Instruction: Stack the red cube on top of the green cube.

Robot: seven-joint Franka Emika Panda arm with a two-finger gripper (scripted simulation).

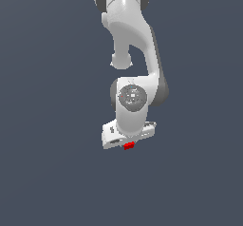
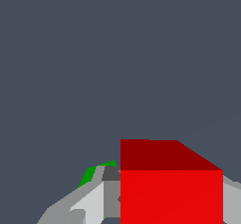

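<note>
Clamping the red cube (image 2: 171,195) between its fingers (image 2: 89,204), your gripper (image 1: 128,143) shows a green cube (image 2: 89,173) sliver just beyond.

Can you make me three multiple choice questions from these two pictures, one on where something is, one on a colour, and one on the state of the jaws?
1. Where is the red cube in the exterior view?
A. Just under the white gripper
B. Far off at that view's left edge
C. On top of the arm's upper link

2. What colour is the sliver showing beside a finger in the wrist view?
A. Blue
B. Green
C. Yellow

3. How do the jaws stand?
A. Wide open with nothing between them
B. Shut on the red cube
C. Shut on the green cube

Answers: 1 A, a small red patch peeks out right below the gripper. 2 B, a green edge shows past the grey finger. 3 B, in the wrist view the red cube fills the space between the fingers, seemingly clamped.
</note>
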